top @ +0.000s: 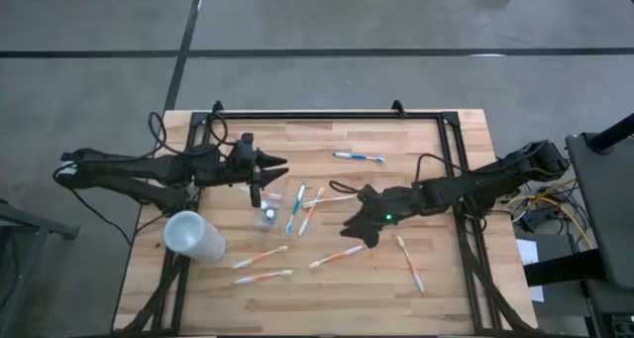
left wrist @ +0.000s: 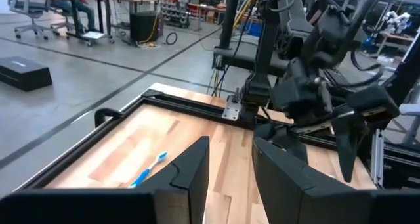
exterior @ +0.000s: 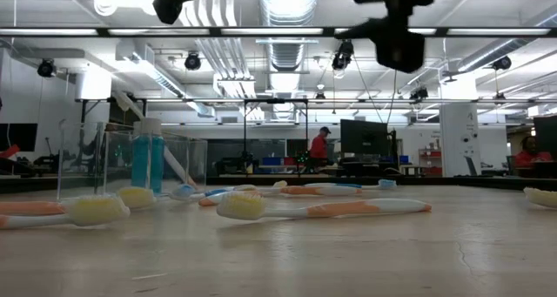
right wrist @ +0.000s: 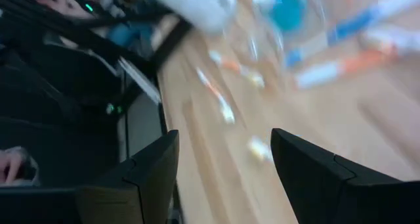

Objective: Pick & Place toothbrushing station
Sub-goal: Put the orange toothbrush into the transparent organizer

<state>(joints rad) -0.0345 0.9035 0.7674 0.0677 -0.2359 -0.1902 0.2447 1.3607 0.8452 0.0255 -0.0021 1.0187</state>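
Eight slim toothbrushes lie flat on the pale wooden counter (top: 436, 140): six white-orange and two white-blue.

- **Front edge, left of centre:** one white-orange toothbrush (top: 264, 276) lies almost parallel to that edge. A second white-orange toothbrush (top: 260, 257) is just behind it and runs the same way.
- **Front, towards the middle:** a third white-orange toothbrush (top: 337, 256) lies near the counter's middle. Its long axis runs left to right and its bristle head is at the left end.
- **Front right corner:** a fourth white-orange toothbrush (top: 411, 264) lies well apart from the others, running mostly front to back.
- **Left edge:** one larger frosted whitish cup (top: 193, 236) stands upright.

Behind the front pair stands one small clear tumbler (top: 267, 216). One small blue bottle stands upright inside it, cap up.

Just right of the tumbler, one white-blue toothbrush (top: 295, 207) and a fifth white-orange toothbrush (top: 312, 211) lie side by side, both running front to back. The sixth white-orange toothbrush (top: 335, 195) crosses their far ends, lying left to right.

The right gripper (top: 351, 219) hangs above the counter's middle, between the third and sixth orange brushes. Its jaws are wide apart with nothing between them.

The left gripper (top: 281, 166) hovers just beyond the tumbler and points across the counter. Its jaws are a little apart and hold nothing.

Farthest back, the second white-blue toothbrush (top: 358, 158) lies alone near the rear edge, parallel to it.
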